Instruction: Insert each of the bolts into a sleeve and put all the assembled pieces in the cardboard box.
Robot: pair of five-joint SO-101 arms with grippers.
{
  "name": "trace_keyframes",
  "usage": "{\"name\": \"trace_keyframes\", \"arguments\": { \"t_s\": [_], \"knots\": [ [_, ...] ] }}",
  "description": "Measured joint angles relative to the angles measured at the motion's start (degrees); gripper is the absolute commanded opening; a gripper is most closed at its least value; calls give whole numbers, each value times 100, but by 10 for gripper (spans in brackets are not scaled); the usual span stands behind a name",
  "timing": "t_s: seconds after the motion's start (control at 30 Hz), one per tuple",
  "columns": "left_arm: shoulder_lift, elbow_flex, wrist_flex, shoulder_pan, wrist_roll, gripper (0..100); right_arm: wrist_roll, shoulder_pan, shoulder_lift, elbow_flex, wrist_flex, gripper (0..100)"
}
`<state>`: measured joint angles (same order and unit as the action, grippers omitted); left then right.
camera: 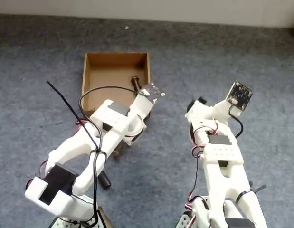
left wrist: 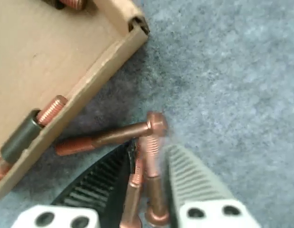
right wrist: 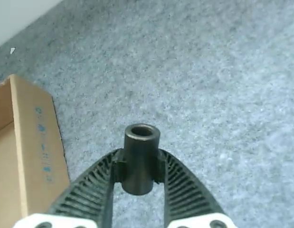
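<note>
The cardboard box (camera: 88,80) lies at the back, left of centre, its wall (left wrist: 97,66) close to my left gripper. Inside it lie an assembled bolt-and-sleeve piece (left wrist: 28,134) and another (camera: 136,81). By the box's front right corner my left gripper (left wrist: 151,149) is closing on a copper bolt (left wrist: 154,185), with a second bolt (left wrist: 131,192) beside it between the fingers. A third bolt (left wrist: 109,136) lies crosswise on the carpet just beyond. My right gripper (right wrist: 139,156) is shut on a dark sleeve (right wrist: 141,164), bore facing outward, right of the box (right wrist: 23,156).
A loose dark sleeve (camera: 105,179) lies on the grey carpet under the left arm, and a copper bolt (camera: 117,153) pokes out beside that arm. Open carpet stretches between the two arms and to the right of the box.
</note>
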<state>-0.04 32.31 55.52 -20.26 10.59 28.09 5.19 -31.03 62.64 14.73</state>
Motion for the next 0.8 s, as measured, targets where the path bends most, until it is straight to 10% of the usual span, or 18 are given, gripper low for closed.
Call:
{"name": "trace_keyframes", "arguments": {
  "t_s": [0.63, 0.8],
  "knots": [
    [-2084, 923, -18, 2277, -1204, 11, 0, 0, 0, 0, 0, 4],
    [-3147, 1846, -18, 3253, -1125, 179, 0, 0, 0, 0, 0, 4]
  ]
}}
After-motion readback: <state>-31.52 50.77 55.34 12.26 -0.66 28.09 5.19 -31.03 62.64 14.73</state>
